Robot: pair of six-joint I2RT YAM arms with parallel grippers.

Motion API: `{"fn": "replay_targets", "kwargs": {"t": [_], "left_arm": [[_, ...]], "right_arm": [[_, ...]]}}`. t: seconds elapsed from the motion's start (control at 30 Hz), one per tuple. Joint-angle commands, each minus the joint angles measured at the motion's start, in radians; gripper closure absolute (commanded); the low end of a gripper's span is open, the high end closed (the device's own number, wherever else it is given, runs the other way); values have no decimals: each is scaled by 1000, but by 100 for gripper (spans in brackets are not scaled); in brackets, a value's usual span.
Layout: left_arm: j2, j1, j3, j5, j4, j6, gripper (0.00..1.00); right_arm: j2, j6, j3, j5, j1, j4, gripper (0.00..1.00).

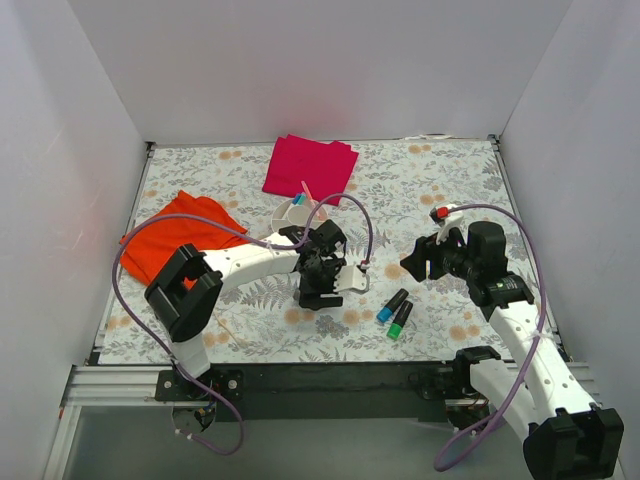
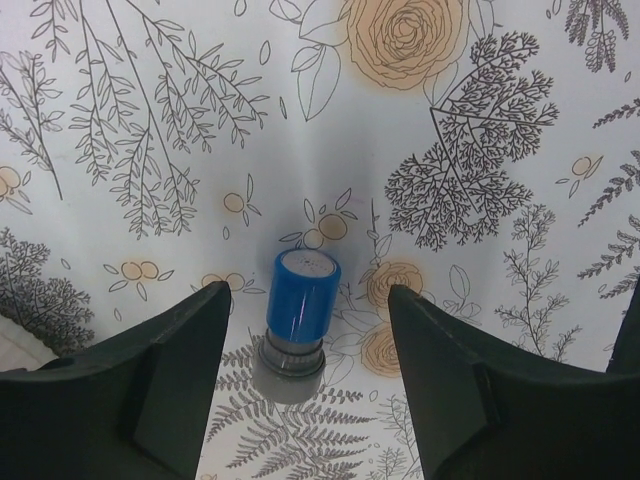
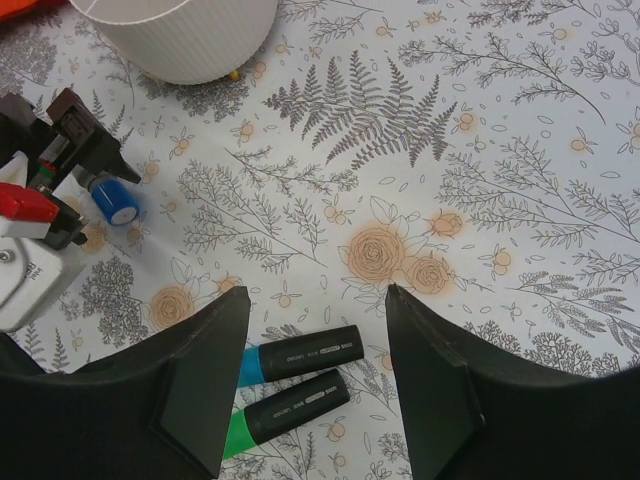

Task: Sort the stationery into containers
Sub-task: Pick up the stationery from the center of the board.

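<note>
A grey-blue stub [image 2: 299, 318] lies on its side on the flowered table between the fingers of my left gripper [image 2: 308, 292], which is open and touches nothing. The stub also shows in the right wrist view [image 3: 113, 199]. My left gripper [image 1: 319, 297] hangs low just in front of the round white dish [image 1: 290, 214], which holds a pink pen [image 1: 305, 190]. Two short black markers lie side by side, one blue-capped [image 3: 298, 353] and one green-capped [image 3: 283, 406]. My right gripper [image 3: 316, 292] is open and empty above them. In the top view it [image 1: 412, 268] sits up and right of the markers [image 1: 396, 312].
A magenta folded cloth [image 1: 310, 165] lies at the back centre and a red cloth [image 1: 176, 236] at the left. The dish's ribbed wall [image 3: 185, 38] shows at the top of the right wrist view. Purple cables loop over both arms. White walls enclose the table.
</note>
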Motion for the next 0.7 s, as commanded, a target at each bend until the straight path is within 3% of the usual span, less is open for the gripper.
{"fn": "replay_targets", "kwargs": {"t": [0.0, 0.2, 0.37, 0.57, 0.6, 0.67], "left_arm": [[16, -14, 0, 25, 22, -4, 36], [31, -14, -10, 6, 26, -2, 40], [49, -14, -19, -12, 40, -5, 53], [57, -14, 25, -1, -1, -16, 84], [54, -14, 33, 3, -7, -20, 95], [48, -14, 75, 17, -40, -36, 100]], "right_arm": [[4, 14, 8, -23, -18, 46, 34], [-2, 18, -5, -40, -36, 55, 34], [3, 11, -12, -49, -48, 55, 34], [18, 2, -4, -50, -65, 55, 34], [19, 2, -2, -50, -68, 55, 35], [22, -1, 2, -52, -71, 57, 34]]}}
